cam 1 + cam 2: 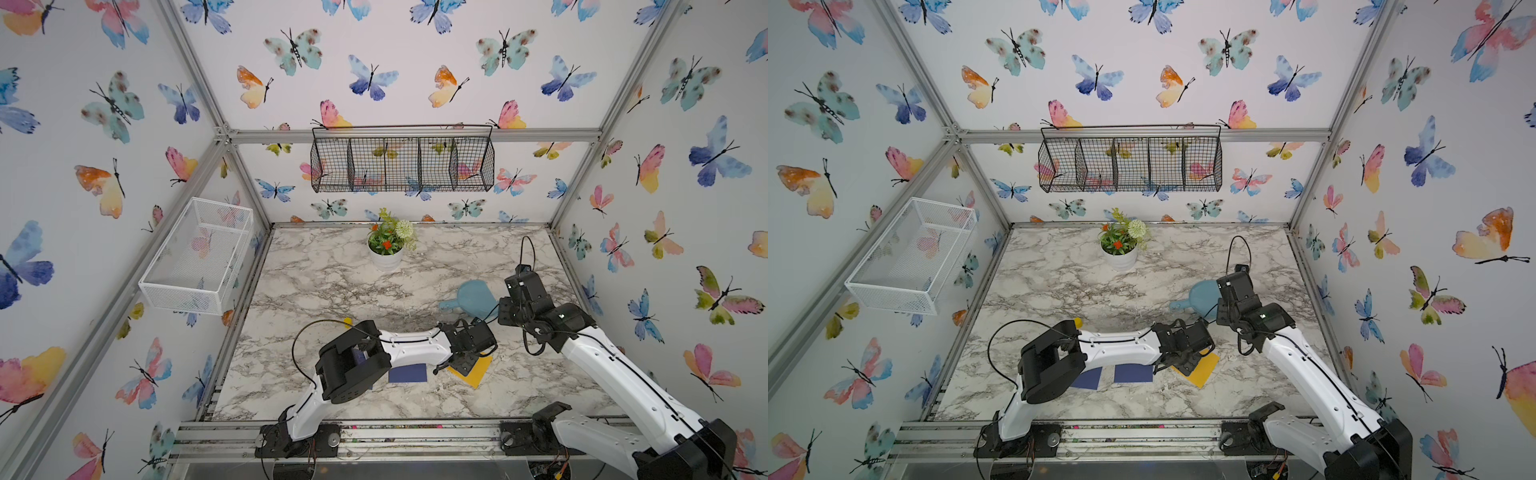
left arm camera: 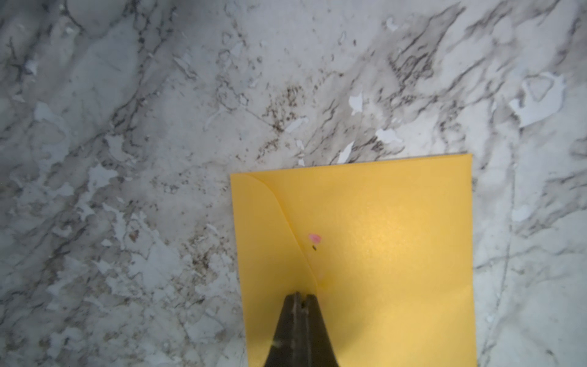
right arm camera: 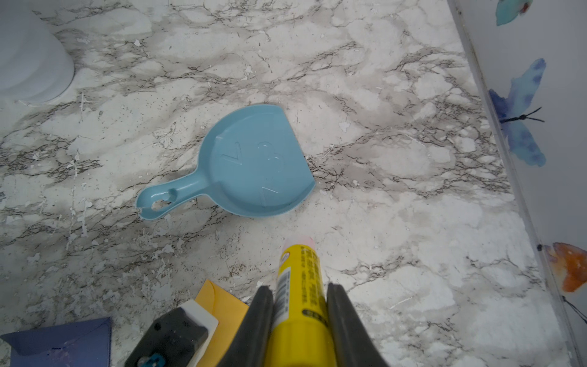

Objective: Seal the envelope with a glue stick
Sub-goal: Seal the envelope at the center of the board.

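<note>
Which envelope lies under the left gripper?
The yellow envelope: the shut left gripper sits over its flap edge, while the navy envelopes lie apart from it.

1. Both top views look down from high above the front edge, facing the rear — nearly the same sweep of the marble table (image 1: pixel 332 270) (image 1: pixel 1059 282).
2. Left wrist view: close over the yellow envelope (image 2: pixel 381 238), facing down.
3. Right wrist view: from well above, slanting down across the table past a blue dustpan (image 3: pixel 254 159) — the envelope's corner (image 3: pixel 219 305) is shared with the left wrist view.
</note>
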You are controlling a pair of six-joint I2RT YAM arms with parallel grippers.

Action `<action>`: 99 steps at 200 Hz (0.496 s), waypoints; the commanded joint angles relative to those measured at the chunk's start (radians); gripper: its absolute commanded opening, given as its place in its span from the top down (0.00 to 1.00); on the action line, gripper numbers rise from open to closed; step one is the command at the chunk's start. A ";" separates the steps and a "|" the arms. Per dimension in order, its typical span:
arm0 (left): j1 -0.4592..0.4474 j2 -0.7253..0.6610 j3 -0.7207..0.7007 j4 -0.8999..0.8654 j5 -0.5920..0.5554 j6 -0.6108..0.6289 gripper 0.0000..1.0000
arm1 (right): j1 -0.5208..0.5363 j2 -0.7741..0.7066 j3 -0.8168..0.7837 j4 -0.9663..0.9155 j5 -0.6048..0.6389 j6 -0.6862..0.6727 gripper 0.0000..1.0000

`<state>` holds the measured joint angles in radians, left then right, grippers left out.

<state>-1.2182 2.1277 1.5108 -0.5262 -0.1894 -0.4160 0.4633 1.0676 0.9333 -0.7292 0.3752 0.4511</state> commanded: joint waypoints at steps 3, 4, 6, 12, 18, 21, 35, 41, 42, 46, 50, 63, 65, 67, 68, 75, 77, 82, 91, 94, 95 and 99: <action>0.006 0.145 -0.069 -0.167 -0.061 0.019 0.96 | -0.009 -0.015 0.031 -0.026 0.034 -0.014 0.97; 0.006 0.144 -0.069 -0.168 -0.061 0.018 0.96 | -0.009 -0.015 0.030 -0.026 0.034 -0.014 0.97; 0.005 0.144 -0.070 -0.167 -0.061 0.018 0.96 | -0.009 -0.015 0.031 -0.026 0.034 -0.014 0.97; 0.005 0.139 -0.077 -0.161 -0.059 0.014 0.96 | -0.012 -0.017 0.032 -0.024 0.033 -0.016 0.97; 0.005 0.126 -0.084 -0.149 -0.052 0.015 0.96 | -0.013 -0.016 0.032 -0.024 0.030 -0.016 0.97; 0.005 0.117 -0.089 -0.140 -0.047 0.013 0.96 | -0.015 -0.015 0.034 -0.023 0.028 -0.016 0.97; 0.009 0.070 -0.100 -0.108 -0.039 0.013 0.95 | -0.027 -0.013 0.039 -0.020 0.011 -0.019 0.97; 0.013 0.050 -0.101 -0.096 -0.031 0.014 0.95 | -0.035 -0.013 0.041 -0.017 0.000 -0.021 0.97; 0.015 0.045 -0.101 -0.094 -0.029 0.014 0.95 | -0.036 -0.013 0.041 -0.016 -0.002 -0.022 0.97; 0.020 0.029 -0.101 -0.084 -0.019 0.014 0.94 | -0.043 -0.012 0.044 -0.014 -0.011 -0.022 0.97; 0.025 0.018 -0.101 -0.075 -0.007 0.017 0.94 | -0.051 -0.012 0.044 -0.010 -0.021 -0.025 0.97; 0.042 -0.040 -0.112 -0.026 0.034 0.023 0.91 | -0.085 -0.008 0.047 0.003 -0.065 -0.034 0.97; 0.046 -0.048 -0.113 -0.019 0.041 0.023 0.91 | -0.091 -0.008 0.047 0.005 -0.072 -0.036 0.97; 0.049 -0.055 -0.113 -0.012 0.049 0.024 0.91 | -0.096 -0.008 0.046 0.007 -0.079 -0.039 0.97; 0.051 -0.060 -0.114 -0.009 0.053 0.024 0.91 | -0.098 -0.008 0.046 0.008 -0.082 -0.039 0.97; 0.061 -0.086 -0.121 0.013 0.076 0.025 0.90 | -0.120 -0.006 0.044 0.015 -0.109 -0.045 0.97; 0.063 -0.092 -0.122 0.018 0.082 0.023 0.90 | -0.127 -0.006 0.043 0.017 -0.116 -0.047 0.97; 0.071 -0.108 -0.124 0.028 0.095 0.023 0.90 | -0.143 -0.004 0.043 0.022 -0.135 -0.053 0.97; 0.079 -0.124 -0.119 0.035 0.111 0.025 0.89 | -0.171 0.001 0.040 0.030 -0.167 -0.063 0.97; 0.083 -0.124 -0.118 0.035 0.114 0.024 0.89 | -0.182 0.002 0.038 0.033 -0.177 -0.066 0.97; 0.084 -0.125 -0.116 0.035 0.114 0.024 0.89 | -0.186 0.003 0.038 0.034 -0.181 -0.067 0.97; 0.085 -0.139 -0.112 0.034 0.117 0.026 0.89 | -0.198 0.002 0.036 0.038 -0.194 -0.074 0.97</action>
<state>-1.1679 2.0449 1.4044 -0.4667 -0.1387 -0.4046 0.3237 1.0660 0.9451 -0.7197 0.2825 0.4152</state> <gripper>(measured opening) 0.106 0.283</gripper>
